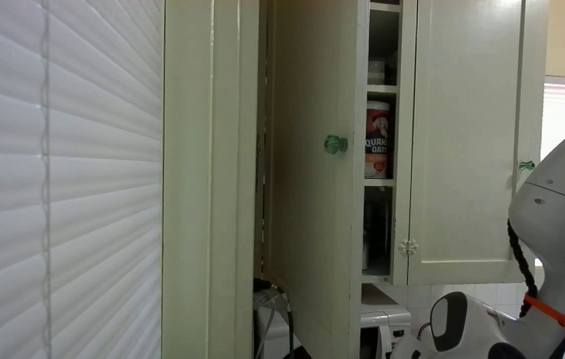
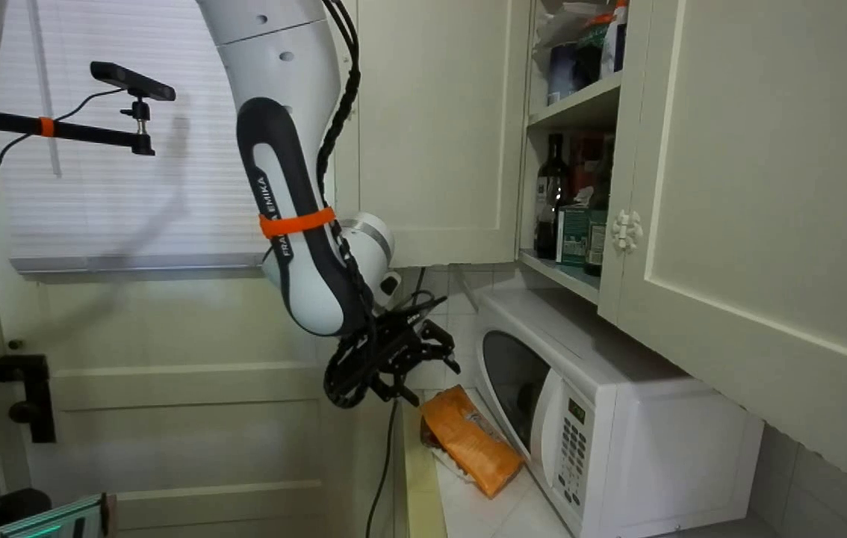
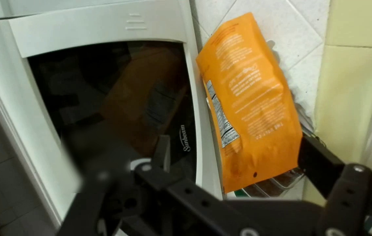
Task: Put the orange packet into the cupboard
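Note:
The orange packet [image 2: 472, 441] lies on the tiled counter beside the microwave, partly on other packaging. It also shows in the wrist view [image 3: 248, 98], its printed side facing the camera. It is hidden in the exterior view that faces the blind. My gripper [image 2: 436, 384] is open and empty, above and near the packet's far end. In the wrist view the fingers of the gripper [image 3: 237, 144] stand apart, with the packet's lower end showing between them. The cream cupboard [image 1: 312, 209] has one door open, with a green knob; its shelves also show in an exterior view [image 2: 576, 104].
A white microwave [image 2: 677, 441] stands on the counter under the cupboard, close beside the packet; it shows in the wrist view [image 3: 97, 29]. Oats [image 1: 377, 142], a dark bottle [image 2: 552, 194] and boxes fill cupboard shelves. A yellow counter edge [image 3: 346, 98] borders the packet's other side.

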You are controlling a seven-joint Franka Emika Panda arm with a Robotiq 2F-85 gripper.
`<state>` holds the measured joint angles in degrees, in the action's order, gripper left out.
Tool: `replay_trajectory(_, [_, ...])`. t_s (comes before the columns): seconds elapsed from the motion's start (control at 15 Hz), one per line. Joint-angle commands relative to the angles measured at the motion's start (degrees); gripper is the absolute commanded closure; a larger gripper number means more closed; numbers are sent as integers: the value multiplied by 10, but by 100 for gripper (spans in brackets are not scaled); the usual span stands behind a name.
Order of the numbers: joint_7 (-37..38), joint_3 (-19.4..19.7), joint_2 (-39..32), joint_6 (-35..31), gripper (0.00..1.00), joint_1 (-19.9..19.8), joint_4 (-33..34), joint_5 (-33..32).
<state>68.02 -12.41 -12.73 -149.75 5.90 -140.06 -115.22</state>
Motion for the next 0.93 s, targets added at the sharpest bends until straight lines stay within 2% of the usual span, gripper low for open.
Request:
replay_trajectory(0.0, [2,-3,-8,2,0,-2,5,0])
replay_trajectory(0.2, [-10,-3,-22,16,0,3,14,7])
replay_trajectory(0.47, [32,-14,-58,36,0,9,45,-18])
replay_trajectory(0.87, [70,-28,-103,49,0,9,68,-24])
